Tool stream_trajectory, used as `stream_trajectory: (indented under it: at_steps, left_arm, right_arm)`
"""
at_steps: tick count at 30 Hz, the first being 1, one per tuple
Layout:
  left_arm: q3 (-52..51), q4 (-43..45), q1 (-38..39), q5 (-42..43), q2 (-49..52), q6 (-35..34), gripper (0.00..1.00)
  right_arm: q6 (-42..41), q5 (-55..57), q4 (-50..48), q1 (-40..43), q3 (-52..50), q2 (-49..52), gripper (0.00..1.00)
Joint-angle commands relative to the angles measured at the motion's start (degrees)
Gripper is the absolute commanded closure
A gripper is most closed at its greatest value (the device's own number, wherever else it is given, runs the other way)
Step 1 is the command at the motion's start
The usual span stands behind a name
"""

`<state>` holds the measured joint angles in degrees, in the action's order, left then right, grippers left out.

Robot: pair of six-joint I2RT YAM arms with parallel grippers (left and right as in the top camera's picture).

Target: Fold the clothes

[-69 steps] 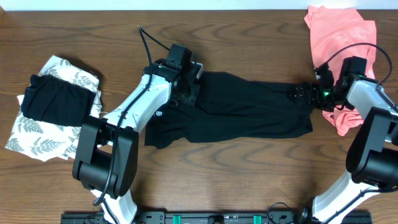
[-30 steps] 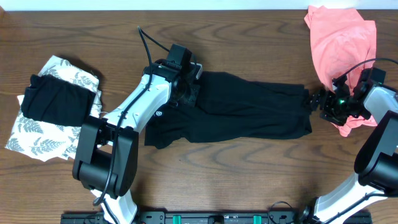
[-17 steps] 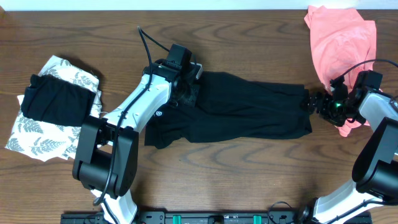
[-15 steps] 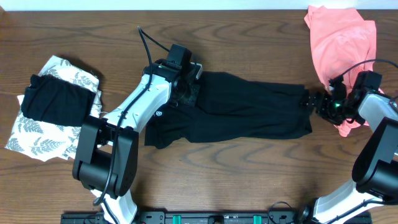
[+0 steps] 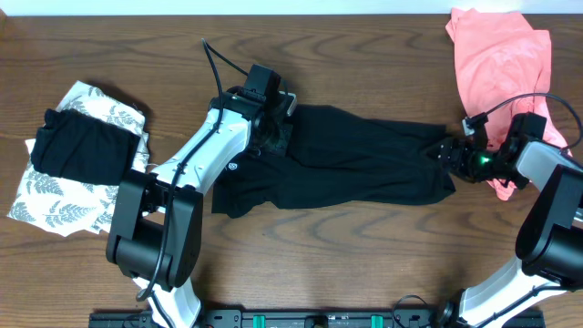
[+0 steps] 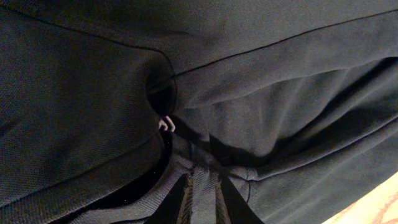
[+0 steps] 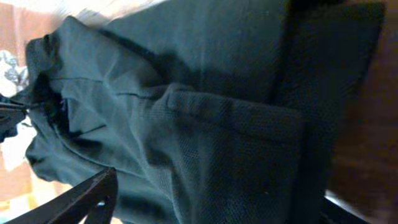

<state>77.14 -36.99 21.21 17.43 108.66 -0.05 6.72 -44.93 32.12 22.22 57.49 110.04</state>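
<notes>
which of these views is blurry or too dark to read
Overhead: sharp and evenly lit, table grain crisp. Left wrist: black shirt fills the dim frame, weave sharp, bottom-right corner blown out. Right wrist: weave sharp mid-frame, top left smeared and pale.

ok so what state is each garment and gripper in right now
black shirt: unfolded, stretched out, rumpled
salmon-pink garment: unfolded, crumpled heap
leaf-print garment: spread out, rumpled
black garment: folded, lying on top of it
left gripper: shut on the black shirt
right gripper: open at the shirt's right end

Left fingers (image 5: 276, 135) pinched shut, right fingers (image 7: 87, 196) spread wide apart
</notes>
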Motion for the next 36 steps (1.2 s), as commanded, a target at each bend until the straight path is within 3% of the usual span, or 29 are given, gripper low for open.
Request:
stream_trajectory:
  at_steps: [1,4,9,11,24,36]
  left_arm:
    - [-0.33,0.07,0.15,-0.09,0.44,-0.24,0.85]
    - [-0.33,0.15,0.13,-0.09,0.44,-0.24,0.85]
    - [-0.33,0.28,0.13,-0.09,0.44,-0.24,0.85]
    - [-0.33,0.28,0.13,-0.09,0.44,-0.24,0.85]
    - [-0.11,0.20,0.13,-0.09,-0.20,-0.22,0.85]
    - [2.99,0.13,-2.89,-0.13,-9.81,-0.22,0.84]
  right_arm:
    - [-5.31,23.52,2.56,-1.77,-6.78,7.98,0.27]
    - [-7.15,26.10,1.79,-1.73,-6.75,7.96,0.40]
    - [-7.13,26.10,2.47,-0.98,-5.49,7.85,0.89]
    - [-7.13,26.10,3.67,-0.35,-4.52,7.48,0.99]
    - [-10.54,31.91,8.81,4.83,4.13,-4.48,0.99]
    - [-8.02,30.97,19.08,2.60,22.95,-9.33,0.99]
